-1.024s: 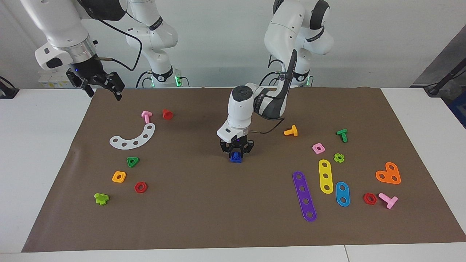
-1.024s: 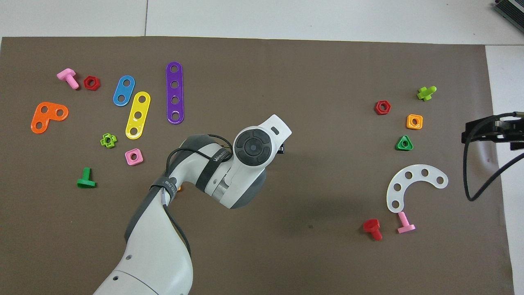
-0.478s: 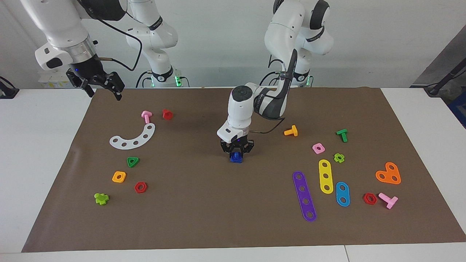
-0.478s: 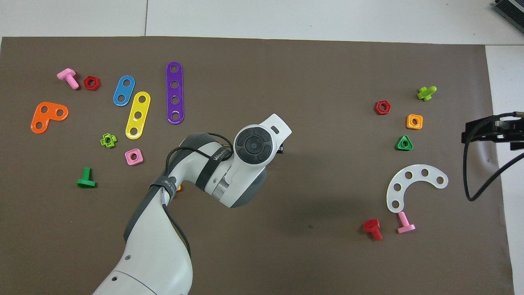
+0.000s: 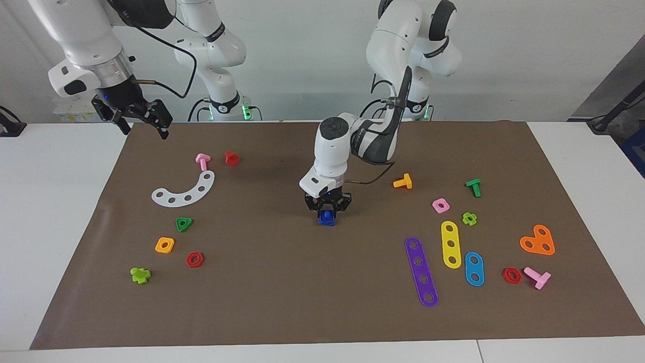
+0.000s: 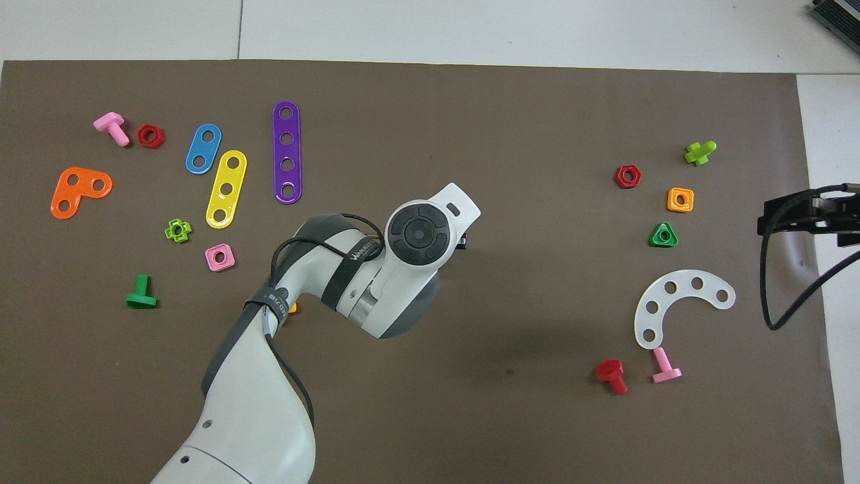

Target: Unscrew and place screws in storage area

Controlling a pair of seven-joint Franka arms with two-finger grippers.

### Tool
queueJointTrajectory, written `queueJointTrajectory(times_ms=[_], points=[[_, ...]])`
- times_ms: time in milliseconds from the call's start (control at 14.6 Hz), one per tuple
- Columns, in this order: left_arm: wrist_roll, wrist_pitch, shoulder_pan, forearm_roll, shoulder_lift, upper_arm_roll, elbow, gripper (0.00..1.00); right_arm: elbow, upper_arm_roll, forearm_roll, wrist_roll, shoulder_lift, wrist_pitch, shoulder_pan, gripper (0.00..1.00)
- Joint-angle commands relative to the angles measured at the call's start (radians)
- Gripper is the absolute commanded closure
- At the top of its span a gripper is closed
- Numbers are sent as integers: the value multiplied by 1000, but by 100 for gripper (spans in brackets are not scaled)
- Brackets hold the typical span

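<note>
Facing view, progress: judging by the layout, the dark-blue screw (image 5: pixel 327 218) sits mid-mat and has not reached the storage area (image 5: pixel 176 222); unscrewing, lifting and carrying all look left to do.
Facing view, left gripper (image 5: pixel 327 210): directly over the screw, fingers drawn narrow and pinched onto its upper part; the lower blue part touches the mat just below the fingertips.
Facing view, right gripper (image 5: pixel 142 117): raised over the mat's corner toward the right arm's end, fingers spread wide, holding nothing; this arm waits.
Facing view, storage area: well apart from the left gripper, toward the right arm's end, around the white curved strip (image 5: pixel 184 190).
Overhead view, left gripper: hidden under its own wrist (image 6: pixel 416 235); screw not visible.
Overhead view, right gripper (image 6: pixel 806 215): at the frame's edge, beside the strip (image 6: pixel 678 306); no screw in hand, none stored by my reading.
</note>
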Motion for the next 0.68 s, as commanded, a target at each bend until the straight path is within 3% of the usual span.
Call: queueJointTrajectory(times_ms=[0, 615], points=[[9, -77, -6, 10, -2, 14, 47, 53, -12, 8, 6, -32, -9, 4, -19, 0], [11, -229, 17, -12, -9, 15, 154, 53, -12, 8, 6, -32, -9, 4, -19, 0]])
